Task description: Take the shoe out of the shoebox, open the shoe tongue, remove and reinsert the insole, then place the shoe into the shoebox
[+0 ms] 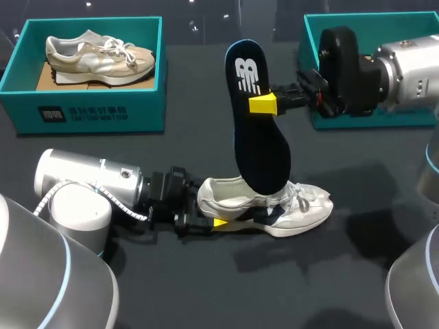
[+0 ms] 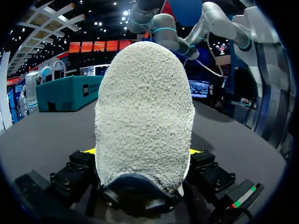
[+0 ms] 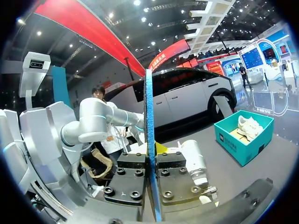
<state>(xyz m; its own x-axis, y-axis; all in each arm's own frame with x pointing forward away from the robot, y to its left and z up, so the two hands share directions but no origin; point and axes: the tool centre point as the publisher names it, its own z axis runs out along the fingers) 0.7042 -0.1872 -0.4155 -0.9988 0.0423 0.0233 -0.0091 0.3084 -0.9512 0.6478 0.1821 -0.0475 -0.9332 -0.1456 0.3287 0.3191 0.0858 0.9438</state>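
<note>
A white shoe [image 1: 274, 209] sits upright on the dark table, toe to the right. My left gripper [image 1: 209, 214] is shut on its heel [image 2: 145, 116], which fills the space between the fingers; only slivers of the yellow tips show beside it. A dark navy insole [image 1: 255, 123] is held upright in the air above the shoe. My right gripper [image 1: 264, 104] is shut on the insole's edge partway up. In the right wrist view the insole [image 3: 149, 130] shows edge-on as a thin blue strip between the closed fingers [image 3: 161, 149].
A teal shoebox [image 1: 89, 110] at the back left holds a beige shoe [image 1: 96, 55]. A second teal box [image 1: 322, 27] stands at the back right, mostly hidden behind my right arm.
</note>
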